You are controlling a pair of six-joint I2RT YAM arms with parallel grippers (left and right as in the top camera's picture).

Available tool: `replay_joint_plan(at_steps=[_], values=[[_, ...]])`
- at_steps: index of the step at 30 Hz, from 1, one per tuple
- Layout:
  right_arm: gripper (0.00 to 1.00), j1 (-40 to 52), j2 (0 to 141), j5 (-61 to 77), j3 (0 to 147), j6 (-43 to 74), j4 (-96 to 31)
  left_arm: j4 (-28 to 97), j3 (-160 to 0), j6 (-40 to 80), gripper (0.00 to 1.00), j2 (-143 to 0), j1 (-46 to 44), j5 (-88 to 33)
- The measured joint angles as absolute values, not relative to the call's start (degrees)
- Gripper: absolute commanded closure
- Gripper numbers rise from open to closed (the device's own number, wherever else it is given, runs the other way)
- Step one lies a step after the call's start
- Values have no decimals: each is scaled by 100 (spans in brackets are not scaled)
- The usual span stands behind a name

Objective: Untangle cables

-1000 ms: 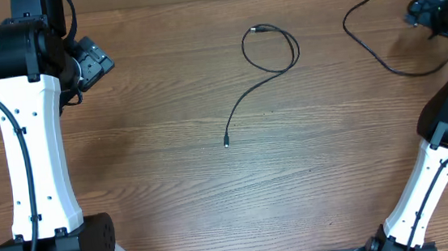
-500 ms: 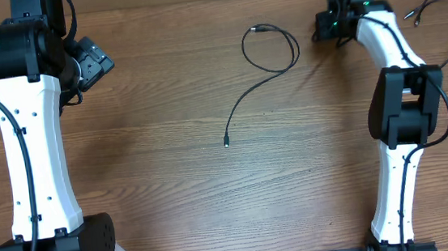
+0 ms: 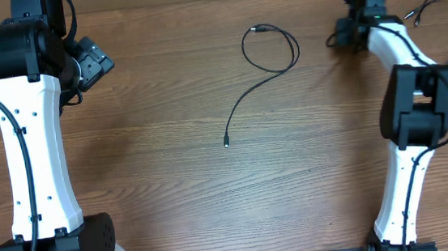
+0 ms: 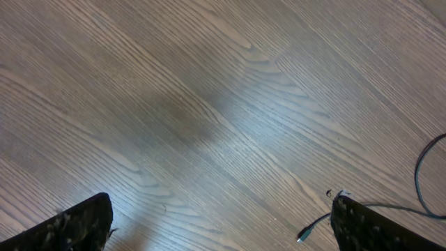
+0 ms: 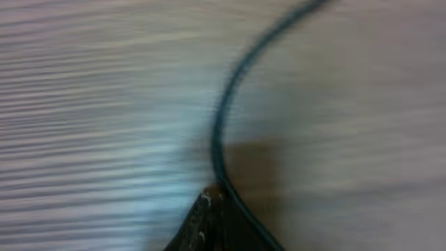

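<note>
Left gripper [image 4: 221, 209]: its fingers were spread wide above the wooden table [image 3: 173, 195], and nothing was between them.
Right gripper [image 5: 212, 202]: it was pressed together at the far right, pinching the second cable [image 5: 221, 132]; this view was blurred.
Looped cable [image 3: 270, 50]: it lay free at the far middle, well apart from both grippers.

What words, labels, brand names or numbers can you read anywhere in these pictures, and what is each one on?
None: no view shows any readable text.
left arm: plain white casing, one tiny green spot on its black housing, no letters.
right arm: plain, no label.
loose cable, held cable, table: no print.
The right wrist view is blurred.
</note>
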State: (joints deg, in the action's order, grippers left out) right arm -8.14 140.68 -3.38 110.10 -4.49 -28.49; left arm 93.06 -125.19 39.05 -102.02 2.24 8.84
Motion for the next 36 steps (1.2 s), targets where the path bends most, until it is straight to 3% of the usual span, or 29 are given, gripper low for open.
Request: replay_joint_plan(at_steps=[6,10,12,14,21,27,36], values=[[94,-1732,14029,-410,11142,174,-3371,9306,-12519,3905,0,-10202,224,884],[67,-2134,14029,-69,11491,346,-4233,9306,-12519,3907,0,-10202,224,884],[61,-2123,14029,141,11756,364,-4663,9306,-12519,3907,0,-10202,224,884],[61,-1997,13992,427,12077,390,-5052,9306,-12519,3907,1,-10202,224,884],[92,-513,13325,1726,12637,456,-5806,9306,-12519,3907,0,-10202,224,882],[94,880,13303,1900,11990,454,-4849,9306,-12519,3905,0,-10202,224,884],[95,1953,13314,1168,10545,449,-2945,9306,-12519,3905,0,-10202,224,884]])
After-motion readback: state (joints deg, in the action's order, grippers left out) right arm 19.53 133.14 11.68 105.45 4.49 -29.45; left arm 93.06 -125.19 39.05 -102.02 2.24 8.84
